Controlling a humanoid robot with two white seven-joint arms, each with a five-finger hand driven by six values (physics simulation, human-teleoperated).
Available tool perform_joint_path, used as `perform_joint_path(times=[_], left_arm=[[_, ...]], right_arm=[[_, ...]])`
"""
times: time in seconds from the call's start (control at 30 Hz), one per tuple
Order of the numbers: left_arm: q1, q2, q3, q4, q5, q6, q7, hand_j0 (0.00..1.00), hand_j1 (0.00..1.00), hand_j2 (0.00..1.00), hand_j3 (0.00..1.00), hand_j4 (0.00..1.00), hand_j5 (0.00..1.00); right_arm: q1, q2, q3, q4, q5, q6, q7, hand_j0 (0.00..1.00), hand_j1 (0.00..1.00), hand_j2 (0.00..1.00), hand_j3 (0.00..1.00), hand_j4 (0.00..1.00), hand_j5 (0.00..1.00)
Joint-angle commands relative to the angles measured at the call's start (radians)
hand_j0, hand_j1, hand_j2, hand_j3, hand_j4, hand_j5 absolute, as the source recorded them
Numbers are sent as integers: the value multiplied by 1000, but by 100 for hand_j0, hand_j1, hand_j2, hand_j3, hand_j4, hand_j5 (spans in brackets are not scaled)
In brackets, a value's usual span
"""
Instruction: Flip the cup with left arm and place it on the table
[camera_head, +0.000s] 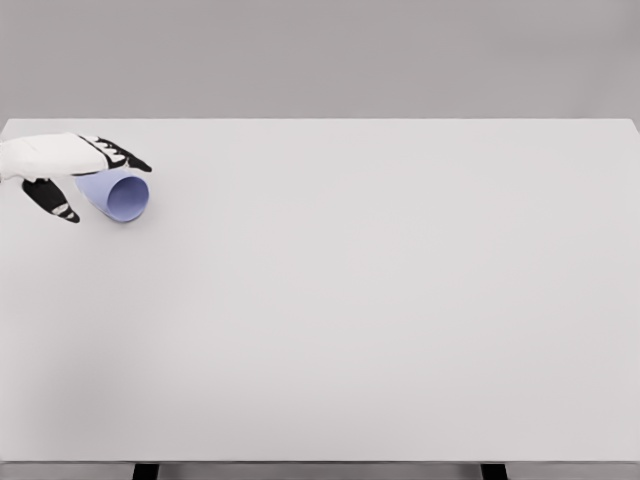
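At the far left we see the white left hand with black fingertips (70, 175) reaching in over the table's left edge. Its fingers lie across the top of the pale blue, cone-shaped cup (118, 194) and its thumb sits below, so we read it as still open around the cup. The cup lies on its side, open mouth turned toward us and rightward, on the wide white table (380, 300).

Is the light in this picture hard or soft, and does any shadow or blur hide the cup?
Head view: soft, even light, no glare; the white table darkens slightly at lower left. The blue cup casts only a faint shadow and looks sharp; the left hand covers its rear part.
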Motion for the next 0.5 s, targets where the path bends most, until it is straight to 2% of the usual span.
perform_joint_path(times=[0.0,0.27,0.47], left_arm=[[0,-24,-3,33,-14,3,0,100,100,100,100,100,100],[-2,-53,-3,109,-14,32,33,100,100,100,100,100,100],[2,-64,-5,111,-23,32,35,100,100,100,100,100,100]], right_arm=[[-2,0,0,0,0,-1,0,100,100,100,100,100,100],[-2,0,0,0,0,1,0,100,100,100,100,100,100],[-2,0,0,0,0,-1,0,100,100,100,100,100,100]])
